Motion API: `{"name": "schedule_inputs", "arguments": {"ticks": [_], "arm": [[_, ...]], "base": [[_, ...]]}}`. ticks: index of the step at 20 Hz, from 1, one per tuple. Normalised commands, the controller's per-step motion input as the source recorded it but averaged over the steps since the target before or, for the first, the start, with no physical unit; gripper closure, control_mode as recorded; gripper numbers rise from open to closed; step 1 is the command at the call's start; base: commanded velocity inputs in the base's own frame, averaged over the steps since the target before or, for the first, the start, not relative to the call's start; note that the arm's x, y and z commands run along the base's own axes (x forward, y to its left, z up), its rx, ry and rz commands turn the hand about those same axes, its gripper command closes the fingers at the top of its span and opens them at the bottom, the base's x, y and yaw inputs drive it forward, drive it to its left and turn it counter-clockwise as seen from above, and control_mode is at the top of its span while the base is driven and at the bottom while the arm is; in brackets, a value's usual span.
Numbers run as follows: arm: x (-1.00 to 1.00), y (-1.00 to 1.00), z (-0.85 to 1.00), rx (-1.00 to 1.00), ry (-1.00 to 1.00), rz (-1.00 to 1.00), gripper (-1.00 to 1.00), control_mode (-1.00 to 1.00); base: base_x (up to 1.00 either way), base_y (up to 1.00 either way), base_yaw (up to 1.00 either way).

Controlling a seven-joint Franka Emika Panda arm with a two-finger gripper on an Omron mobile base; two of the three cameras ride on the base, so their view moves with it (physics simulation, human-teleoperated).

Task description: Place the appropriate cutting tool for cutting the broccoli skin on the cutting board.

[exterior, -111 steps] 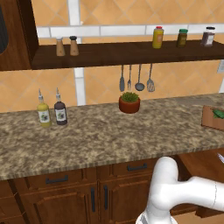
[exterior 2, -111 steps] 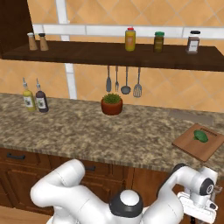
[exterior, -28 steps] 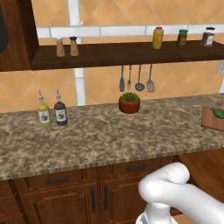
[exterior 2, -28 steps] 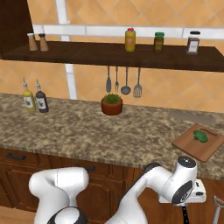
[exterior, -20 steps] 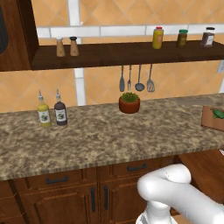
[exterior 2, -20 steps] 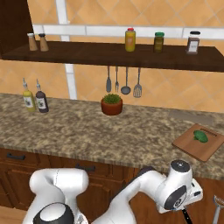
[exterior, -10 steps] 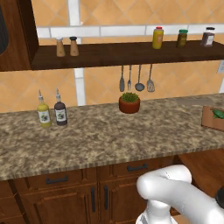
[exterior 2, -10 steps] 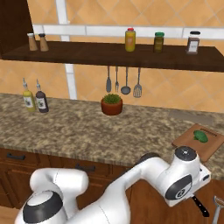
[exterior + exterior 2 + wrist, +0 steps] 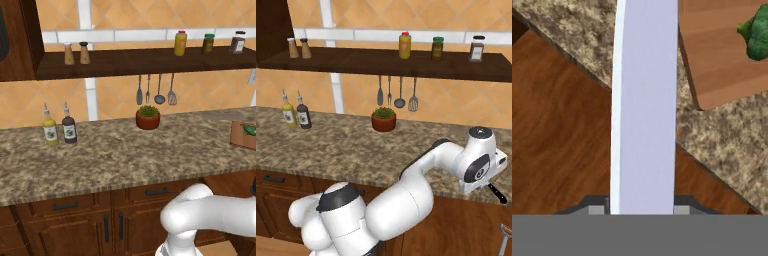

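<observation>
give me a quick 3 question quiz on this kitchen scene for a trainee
1. True or false: the broccoli lies on the cutting board.
2. What does the gripper hold? A) spatula B) knife C) bottle
3. Fill in: the potted plant stands on the ____.

Key: 1 true. 2 B, jaws shut on it, pale blade running up the hand view, dark handle at the hand in the right base view. 3 counter.

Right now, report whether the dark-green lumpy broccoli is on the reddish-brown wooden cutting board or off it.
On. The broccoli rests on the cutting board, near the middle.
</observation>
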Motion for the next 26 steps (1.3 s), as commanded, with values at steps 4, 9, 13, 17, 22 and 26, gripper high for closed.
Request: {"name": "schedule_inputs", "arguments": {"ticks": [4,9,13,17,22,26], "arm": [[0.99,-0.13,0.03,0.01,0.0,0.03,1.0,-1.0],[0.85,-0.01,-0.19,0.0,0.04,0.07,1.0,-1.0],[0.7,-0.09,-0.47,0.0,0.05,0.08,1.0,-1.0],[0.48,-0.05,-0.73,0.0,0.03,0.06,1.0,-1.0],[0.38,-0.23,-0.5,0.03,0.0,0.05,1.0,-1.0],[0.37,-0.29,-0.49,0.01,0.0,0.06,1.0,-1.0]], "base": [[0.0,0.0,0.0],[0.0,0.0,0.0],[0.0,0.0,0.0],[0.0,0.0,0.0],[0.0,0.0,0.0],[0.0,0.0,0.0]]}}
